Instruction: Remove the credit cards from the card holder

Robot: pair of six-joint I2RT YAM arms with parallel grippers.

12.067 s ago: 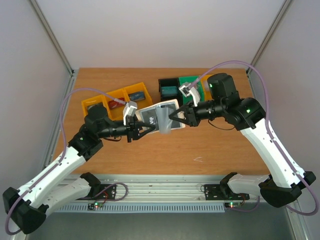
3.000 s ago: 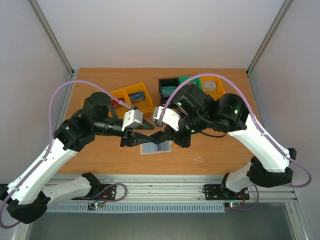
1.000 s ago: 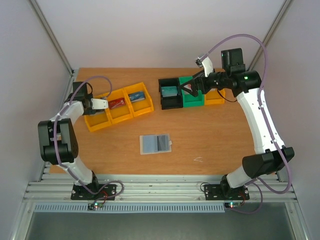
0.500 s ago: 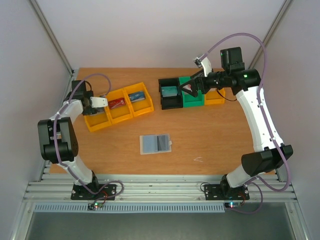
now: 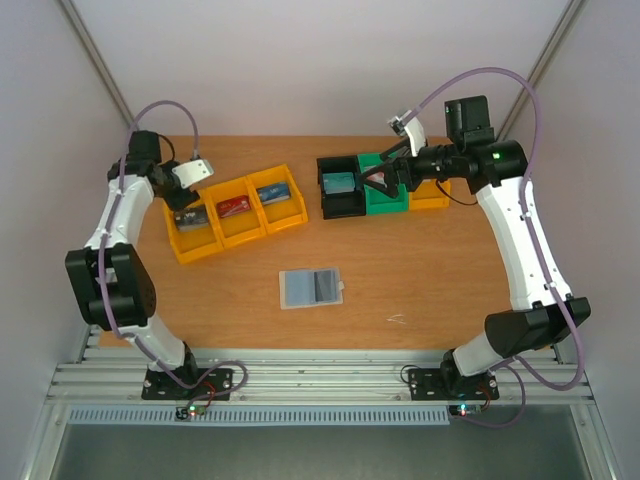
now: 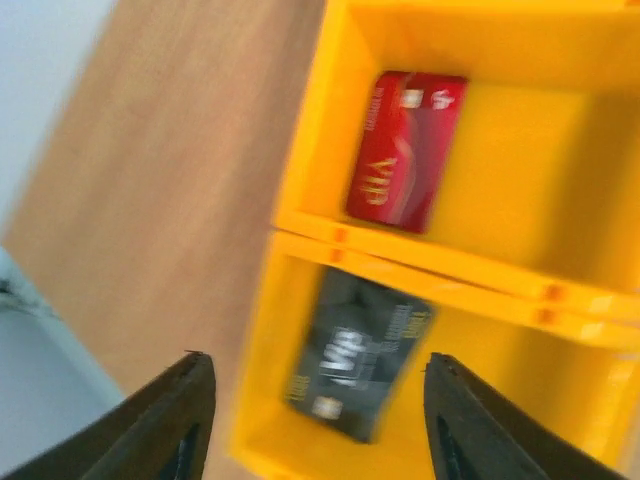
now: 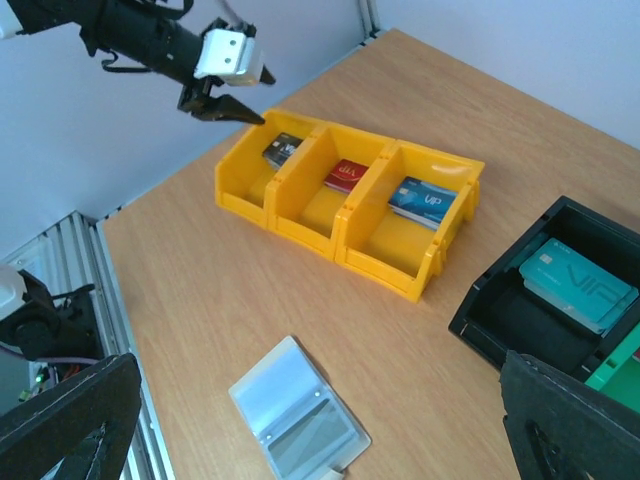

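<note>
On the wooden worktop [image 5: 450,270], nearest the arm bases, the small flat two-panel card holder [image 5: 312,288] is laid open with its blue-grey inner face up. Its long axis is set left to right, with the right end turned slightly away. The right panel is seen darker than the left; whether a card sits in it cannot be told. The holder is surrounded by bare wood and is kept well apart from the bins and from both arms. A small pale scrap [image 5: 397,320] is seen to its near right.

Beyond it to the left, a yellow plastic three-compartment bin [image 5: 205,250] is placed at a slant. A dark grey card [image 5: 187,216] is held in its left compartment, a red card [image 5: 233,207] in the middle one and a blue card [image 5: 277,192] in the right one. Each is laid face up, long axis across its compartment.

Further right, a black plastic bin [image 5: 338,207] is found with a teal card [image 5: 340,183] inside, a green bin [image 5: 387,200] touching it and an orange-yellow bin [image 5: 432,196] next along.

The left fingers [image 6: 170,430] are held apart above the dark grey card's compartment, gripping nothing. The right fingers [image 7: 570,420] are spread wide above the black and green bins, also gripping nothing.
</note>
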